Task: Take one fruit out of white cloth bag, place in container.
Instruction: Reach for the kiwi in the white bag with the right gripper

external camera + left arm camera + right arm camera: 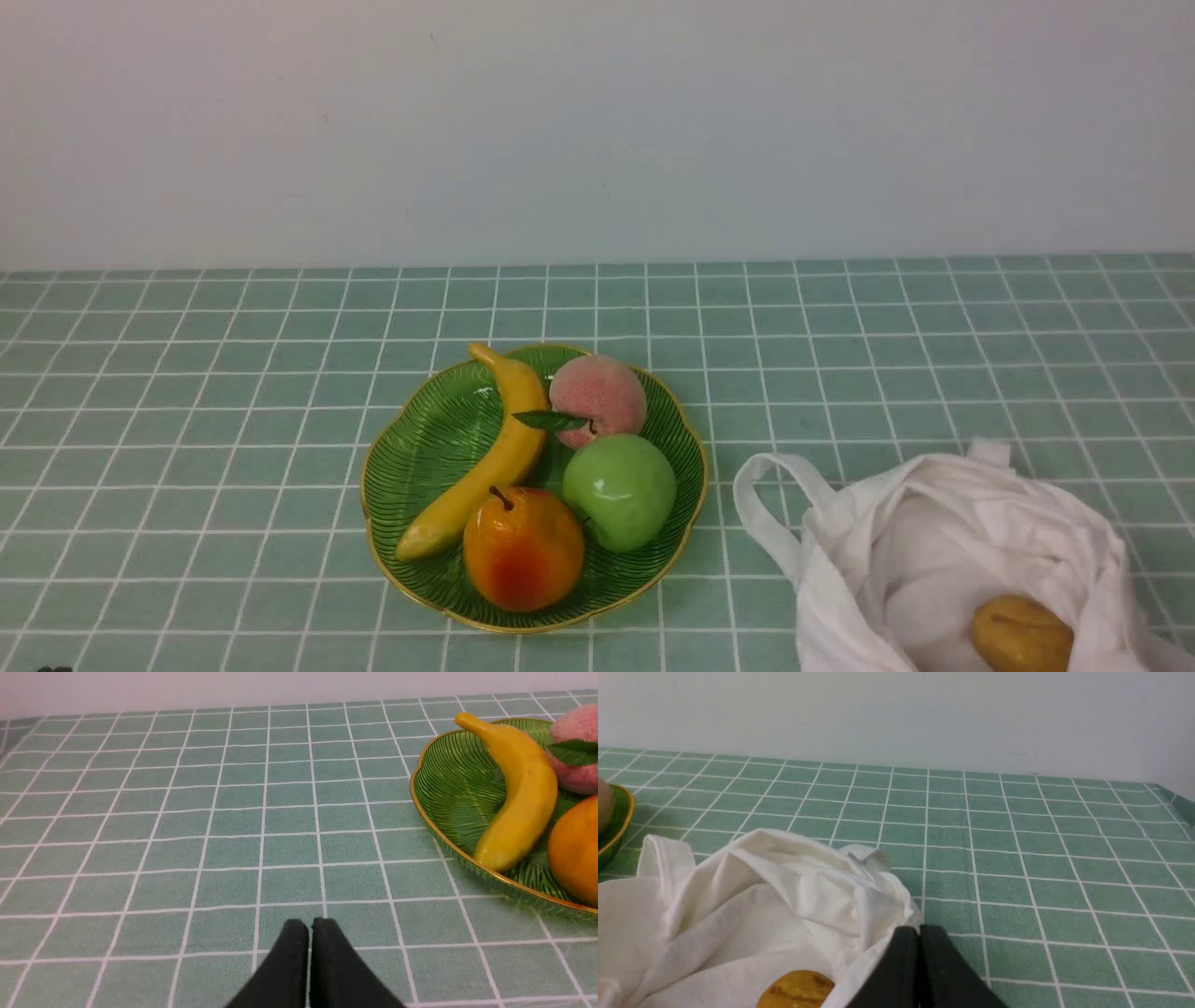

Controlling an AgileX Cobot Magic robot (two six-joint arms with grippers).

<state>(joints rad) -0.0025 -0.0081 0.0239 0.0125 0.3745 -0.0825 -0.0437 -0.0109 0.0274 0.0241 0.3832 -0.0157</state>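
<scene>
Landmark: the container, a green leaf-shaped dish on the tiled desk.
In the container: a banana, a peach, a green apple and an orange-red fruit. The side left of the banana is bare.
White cloth bag: right of the container and nearer the robot, slumped on the desk with its mouth open upward. One loop handle reaches toward the container without touching it.
Fruit: inside the bag's mouth, on the side away from the container, its brownish-yellow skin partly showing above the folds.
Left tool: left of the container, well above bare desk. The jaws are pressed together with nothing between them.
Right tool: right of the container, at the bag's edge. The jaws are pressed together and hold nothing. Whether it touches the cloth cannot be told.
Step in hand: by my reading the opening one, since the fruit lies ungrasped in the bag.
Next move calls for: the right tool to spread its jaws, come over the bag's mouth and descend on the fruit clear of the cloth. A fold caught with it could drag the bag along.
Placement: the bare part of the container looks the safest spot.
</scene>
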